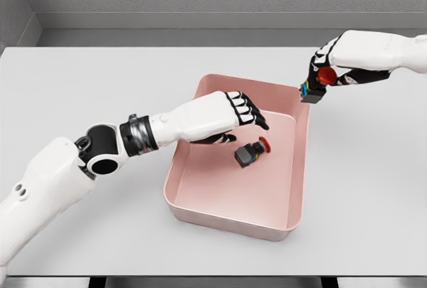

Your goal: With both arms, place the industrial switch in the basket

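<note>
1. Landmark: pink basket [200, 205] on the white counter [80, 88]. All places below are given against it.
2. One industrial switch [251, 153] already lies on the basket floor, right of centre, tipped on its side, red button toward the right wall. Nothing touches it.
3. A second industrial switch [315, 87] hangs at the basket's far right corner, just outside and above the rim, gripped by the right hand [330, 68].
4. Left hand [237, 111] hovers over the basket's middle, above and just left of the lying switch. Its fingers [257, 118] are loosely curled, relaxed, holding nothing and not touching the switch or the walls.
5. Right-hand fingers are curled narrow around the second switch, closed on its red cap, dark body pointing down toward the corner. Exact contact points are too small to tell.
6. Step in hand, as I judge it: bring the second switch inward over the rim and release.
7. To do it well: carry it clear past the right wall before lowering; a release from its present spot could clip the rim and tumble onto the counter.
8. Lower close to the floor before loosening, so it does not bounce.
9. Aim for bare floor, away from the first switch.
10. Draw the left arm back first; it crowds the drop zone.
</note>
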Motion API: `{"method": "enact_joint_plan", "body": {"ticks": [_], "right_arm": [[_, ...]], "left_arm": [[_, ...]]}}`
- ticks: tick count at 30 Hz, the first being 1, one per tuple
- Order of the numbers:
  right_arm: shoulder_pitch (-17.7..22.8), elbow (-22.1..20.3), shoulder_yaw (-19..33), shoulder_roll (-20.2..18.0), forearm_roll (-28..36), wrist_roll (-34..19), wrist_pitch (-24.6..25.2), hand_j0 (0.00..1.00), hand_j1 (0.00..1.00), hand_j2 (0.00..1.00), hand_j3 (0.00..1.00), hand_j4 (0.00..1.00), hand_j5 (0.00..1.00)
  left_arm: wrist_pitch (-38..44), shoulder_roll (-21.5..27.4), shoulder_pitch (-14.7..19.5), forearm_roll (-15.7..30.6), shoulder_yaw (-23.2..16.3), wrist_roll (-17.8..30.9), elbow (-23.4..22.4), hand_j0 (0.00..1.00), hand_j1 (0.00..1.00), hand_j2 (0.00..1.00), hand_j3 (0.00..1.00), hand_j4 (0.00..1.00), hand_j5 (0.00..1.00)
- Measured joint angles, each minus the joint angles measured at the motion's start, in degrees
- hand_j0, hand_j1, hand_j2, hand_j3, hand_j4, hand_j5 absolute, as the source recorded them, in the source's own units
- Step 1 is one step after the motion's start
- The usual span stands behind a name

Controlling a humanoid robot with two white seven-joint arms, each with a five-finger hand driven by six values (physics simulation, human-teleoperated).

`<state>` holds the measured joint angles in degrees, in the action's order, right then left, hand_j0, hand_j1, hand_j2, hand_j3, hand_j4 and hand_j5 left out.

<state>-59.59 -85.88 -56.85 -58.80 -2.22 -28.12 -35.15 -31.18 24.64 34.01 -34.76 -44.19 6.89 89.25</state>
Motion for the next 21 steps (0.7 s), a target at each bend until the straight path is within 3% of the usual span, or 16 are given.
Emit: {"method": "enact_joint_plan", "body": {"ticks": [3,7,13,16,21], "right_arm": [[0.0,-1.1,0.0,0.0,0.4,-0.1,0.0,0.44,0.44,0.44,0.44,0.44,0.44],[-0.1,-2.1,0.1,0.2,0.7,-0.2,0.0,0.43,0.43,0.43,0.43,0.43,0.43],[0.1,-3.2,0.1,0.9,0.9,-0.3,0.0,0.43,0.43,0.43,0.43,0.43,0.43],[0.4,-4.0,0.0,1.5,0.9,-0.3,0.0,0.43,0.43,0.43,0.43,0.43,0.43],[0.4,-5.7,-0.5,3.0,0.9,-0.3,0.0,0.44,0.44,0.44,0.44,0.44,0.44]], "left_arm": [[-0.1,2.1,2.1,2.2,0.3,0.0,0.5,1.0,1.0,1.0,1.0,1.0,1.0],[-0.6,8.3,2.9,6.7,0.4,-0.4,2.9,1.0,1.0,1.0,1.0,1.0,1.0],[-3.4,21.7,2.2,9.1,1.4,-1.5,7.1,1.0,1.0,1.0,1.0,1.0,1.0],[-3.7,26.3,2.3,9.5,1.9,-1.7,6.2,1.0,1.0,1.0,1.0,1.0,1.0],[-3.8,29.6,2.2,9.6,2.3,-1.7,4.1,1.0,1.0,1.0,1.0,1.0,1.0]]}}
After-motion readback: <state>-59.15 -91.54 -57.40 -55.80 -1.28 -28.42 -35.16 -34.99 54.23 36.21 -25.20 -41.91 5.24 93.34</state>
